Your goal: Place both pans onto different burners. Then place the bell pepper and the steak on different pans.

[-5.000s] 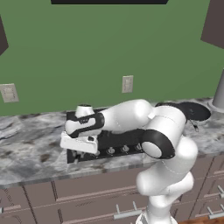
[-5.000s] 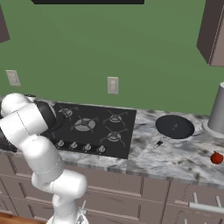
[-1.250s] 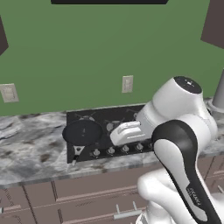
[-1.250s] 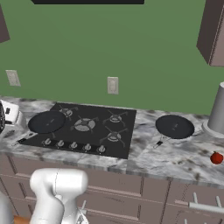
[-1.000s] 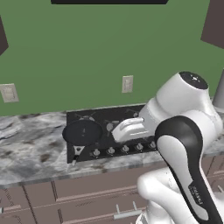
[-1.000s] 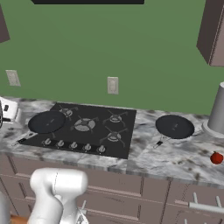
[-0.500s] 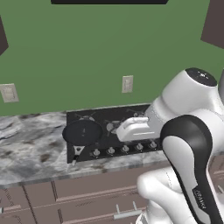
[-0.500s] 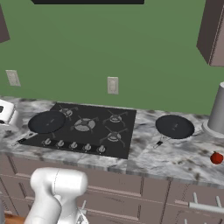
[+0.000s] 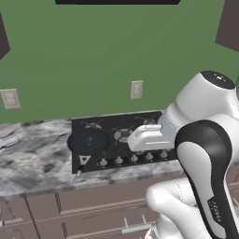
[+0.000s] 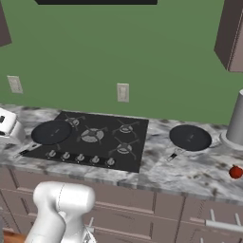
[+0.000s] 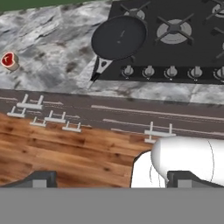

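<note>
One pan [image 10: 51, 132] is sitting on the cooktop's [image 10: 135, 144] left-hand burner, handle sticking out toward the front edge past the knobs [image 10: 80, 158]. From the left base view the same pan [image 9: 88, 140] covers the burner at the 9 o'clock end of the cooktop [image 9: 149, 120], with the arm's white body blocking the right half. In the hand view that pan [image 11: 119, 37] is at about 12 o'clock, handle pointing down toward the drawers.

The second pan [image 10: 190, 137] is on the marble counter [image 10: 199, 171] to the right of the cooktop, not on a burner, with its short handle pointing toward the front-left. A grey cylinder [image 10: 236, 119] stands just beside it at 3 o'clock.

The steak [image 11: 9, 61] lies on the counter well left of the cooktop, near 10 o'clock in the hand view (tiny, but the red with a pale rim is clear). A small red thing [image 10: 235, 172] sits near the counter's front right, well apart from the second pan; too small to say what it is.

The gripper [image 11: 109, 178] has its two fingertips spread wide with nothing between them, looking down over the wood floor [image 11: 65, 148] and drawer fronts.
</note>
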